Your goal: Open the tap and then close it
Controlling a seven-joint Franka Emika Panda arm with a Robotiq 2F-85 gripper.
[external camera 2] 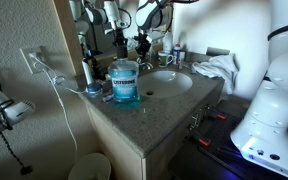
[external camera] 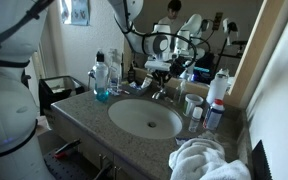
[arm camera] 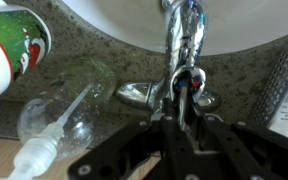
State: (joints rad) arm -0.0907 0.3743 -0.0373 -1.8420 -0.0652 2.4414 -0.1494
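The tap [arm camera: 185, 40] is a shiny chrome faucet whose spout reaches over the white basin [arm camera: 114, 15]. Its lever handle, with a red and blue mark [arm camera: 185, 84], runs back between my fingers. In the wrist view my gripper [arm camera: 184, 112] is closed around this lever, just behind the tap's base. In both exterior views the gripper [external camera: 160, 68] [external camera 2: 142, 42] hangs over the small tap [external camera: 162, 91] [external camera 2: 145, 58] at the back of the basin [external camera: 134, 125] [external camera 2: 174, 85], in front of the mirror. No water is visible.
A clear plastic pump bottle [arm camera: 59, 115] lies beside the tap, and a green and red mug [arm camera: 14, 45] lies nearby. A blue mouthwash bottle [external camera: 102, 82] [external camera 2: 125, 82], a white towel [external camera: 206, 160] [external camera 2: 219, 68] and small bottles [external camera: 217, 92] crowd the counter.
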